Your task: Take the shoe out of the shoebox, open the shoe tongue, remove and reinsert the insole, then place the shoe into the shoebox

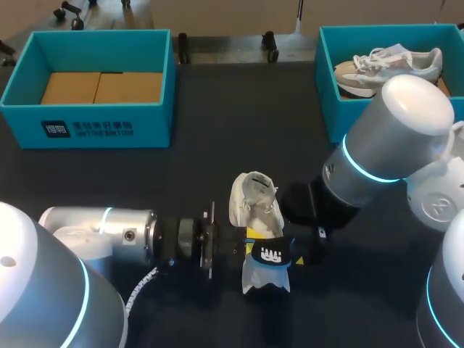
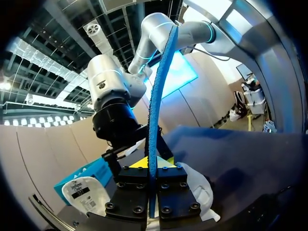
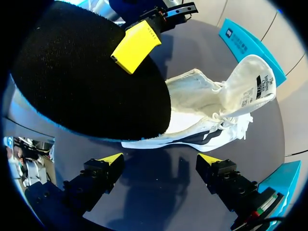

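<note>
A white shoe stands upright in the middle of the dark table, its tongue pulled open. The insole, black on top and blue underneath, is out of the shoe and held on edge just in front of it. My left gripper is shut on it; in the left wrist view the insole rises as a thin blue strip from between the fingers. My right gripper stands open a little short of the shoe, beside the insole's black top, with nothing between its fingers.
A teal shoebox with a cardboard liner stands at the back left. Another teal box at the back right holds a second shoe. My right arm reaches over the table's right side.
</note>
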Robot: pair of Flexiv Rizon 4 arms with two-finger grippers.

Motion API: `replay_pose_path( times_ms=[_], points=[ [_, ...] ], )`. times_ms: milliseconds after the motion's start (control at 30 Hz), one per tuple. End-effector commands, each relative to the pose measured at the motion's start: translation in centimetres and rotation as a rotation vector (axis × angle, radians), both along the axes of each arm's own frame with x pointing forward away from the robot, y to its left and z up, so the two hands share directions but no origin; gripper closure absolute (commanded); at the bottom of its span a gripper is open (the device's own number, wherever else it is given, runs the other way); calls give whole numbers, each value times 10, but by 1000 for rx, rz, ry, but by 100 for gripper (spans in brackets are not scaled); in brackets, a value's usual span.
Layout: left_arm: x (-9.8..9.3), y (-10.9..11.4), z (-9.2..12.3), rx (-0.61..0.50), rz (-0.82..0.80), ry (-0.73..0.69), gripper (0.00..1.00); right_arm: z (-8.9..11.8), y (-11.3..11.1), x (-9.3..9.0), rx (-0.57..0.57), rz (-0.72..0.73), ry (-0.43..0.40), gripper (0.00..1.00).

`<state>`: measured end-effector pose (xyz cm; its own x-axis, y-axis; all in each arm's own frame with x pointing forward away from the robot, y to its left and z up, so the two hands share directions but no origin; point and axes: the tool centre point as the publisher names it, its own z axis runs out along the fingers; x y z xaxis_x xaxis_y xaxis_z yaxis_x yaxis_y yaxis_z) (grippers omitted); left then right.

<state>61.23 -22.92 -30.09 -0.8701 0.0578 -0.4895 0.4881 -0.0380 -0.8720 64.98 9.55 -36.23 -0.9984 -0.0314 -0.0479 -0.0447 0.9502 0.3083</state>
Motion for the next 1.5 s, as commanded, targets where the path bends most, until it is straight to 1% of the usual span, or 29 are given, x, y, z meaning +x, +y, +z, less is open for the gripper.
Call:
replay_pose_path(
  times_ms=[33,333,500,867,1033,1200,1400,1500],
  points=[
    [-2,-3,-1,6,10,-1,100,-1,0,-1,0,-1,-3,0],
    [0,-1,-9,10,7,2,100,-1,0,-1,0,-1,-3,0],
    [5,0,-15,13,4,-4,100,-1,0,-1,0,-1,-3,0],
    [15,-1,-25,18,-4,-64,100,-1,0,-1,0,-1,-3,0],
    [18,-4,-30,45,9,-89,100,-1,0,-1,0,-1,-3,0],
    [26,-8,-36,77,40,-98,100,-1,0,-1,0,-1,-3,0],
    [33,-9,-41,105,71,-113,100,-1,0,-1,0,-1,-3,0],
    [34,-8,-42,109,73,-103,100,-1,0,-1,0,-1,-3,0]
  ],
)
